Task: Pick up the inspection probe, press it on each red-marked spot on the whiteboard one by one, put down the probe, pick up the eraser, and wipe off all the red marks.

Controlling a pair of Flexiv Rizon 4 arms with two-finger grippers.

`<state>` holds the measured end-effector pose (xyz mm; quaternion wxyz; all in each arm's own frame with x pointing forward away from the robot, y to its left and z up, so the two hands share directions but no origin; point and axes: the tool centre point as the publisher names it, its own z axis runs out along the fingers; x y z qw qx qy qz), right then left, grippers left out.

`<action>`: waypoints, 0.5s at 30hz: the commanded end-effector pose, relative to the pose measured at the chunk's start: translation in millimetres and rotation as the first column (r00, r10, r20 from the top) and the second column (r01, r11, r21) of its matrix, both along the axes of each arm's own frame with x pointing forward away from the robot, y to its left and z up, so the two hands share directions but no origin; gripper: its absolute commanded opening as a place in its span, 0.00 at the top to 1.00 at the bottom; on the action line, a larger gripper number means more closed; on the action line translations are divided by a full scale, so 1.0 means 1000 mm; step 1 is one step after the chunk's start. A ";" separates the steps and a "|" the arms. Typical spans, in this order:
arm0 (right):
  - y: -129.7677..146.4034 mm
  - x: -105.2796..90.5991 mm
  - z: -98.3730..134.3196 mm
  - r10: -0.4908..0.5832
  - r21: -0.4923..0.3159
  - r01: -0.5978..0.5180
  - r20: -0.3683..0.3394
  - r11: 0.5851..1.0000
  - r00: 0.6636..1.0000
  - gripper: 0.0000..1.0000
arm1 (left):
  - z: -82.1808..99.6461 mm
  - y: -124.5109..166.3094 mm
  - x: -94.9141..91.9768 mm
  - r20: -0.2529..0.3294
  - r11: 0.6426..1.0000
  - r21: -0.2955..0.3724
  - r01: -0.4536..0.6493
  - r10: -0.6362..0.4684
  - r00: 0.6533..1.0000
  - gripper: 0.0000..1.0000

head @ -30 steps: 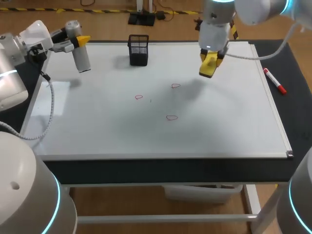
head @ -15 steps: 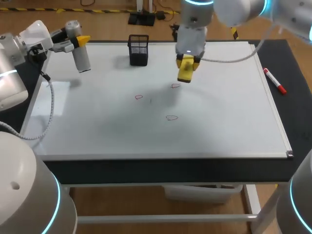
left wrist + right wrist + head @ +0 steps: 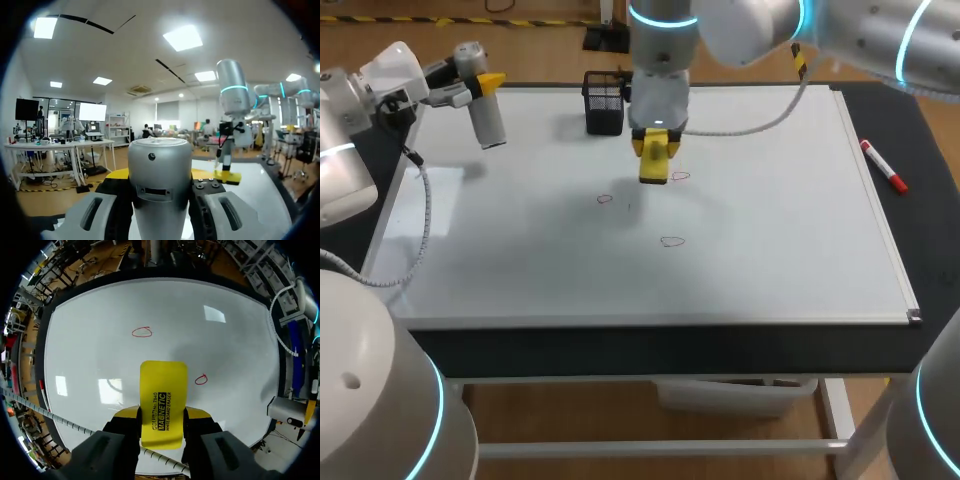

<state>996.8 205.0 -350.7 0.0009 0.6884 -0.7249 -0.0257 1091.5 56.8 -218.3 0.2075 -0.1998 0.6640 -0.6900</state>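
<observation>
The whiteboard (image 3: 770, 250) carries three small red marks (image 3: 605, 199) (image 3: 680, 176) (image 3: 671, 241). My right gripper (image 3: 654, 148) reaches in over the board's middle, shut on the yellow eraser (image 3: 654, 165), which hangs just left of the rear mark. In the right wrist view the eraser (image 3: 163, 390) sits between the fingers (image 3: 197, 413), with two red marks (image 3: 142, 332) (image 3: 201, 380) on the board below. My left gripper (image 3: 477, 85) is above the board's back left corner, shut on the silver cylindrical probe (image 3: 486, 118). The probe (image 3: 160, 185) stands in the lower middle of the left wrist view.
A black mesh pen holder (image 3: 605, 101) stands at the board's back edge, just behind the right gripper. A red marker (image 3: 885, 167) lies on the dark table to the right of the board.
My right arm has swept left across the board with the eraser, from the back right to beside the rear red mark. The left arm and probe have stayed put.
</observation>
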 end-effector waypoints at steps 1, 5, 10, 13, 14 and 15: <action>0.024 -0.001 -0.010 0.026 -0.029 -0.026 -0.004 0.999 1.000 1.00 | 0.001 0.000 -0.001 0.001 1.000 0.000 -0.002 0.002 1.000 1.00; 0.045 -0.007 -0.018 0.076 -0.026 -0.076 -0.006 0.997 0.997 1.00 | 0.001 0.000 -0.001 0.001 1.000 0.000 -0.002 0.002 1.000 1.00; 0.066 -0.015 -0.029 0.125 -0.044 -0.125 -0.007 0.991 0.992 1.00 | 0.001 0.000 -0.001 0.001 1.000 0.000 -0.002 0.002 1.000 1.00; 0.078 -0.018 -0.035 0.147 -0.042 -0.148 -0.014 0.988 0.989 1.00 | 0.001 0.000 -0.001 0.001 1.000 0.000 -0.002 0.002 1.000 1.00; 0.082 -0.019 -0.036 0.154 -0.045 -0.154 -0.012 0.987 0.988 1.00 | 0.001 0.000 -0.001 0.001 1.000 0.000 -0.002 0.002 1.000 1.00; 0.086 -0.019 -0.037 0.157 -0.043 -0.158 -0.014 0.987 0.987 1.00 | 0.001 0.000 -0.001 0.001 1.000 0.000 -0.002 0.002 1.000 1.00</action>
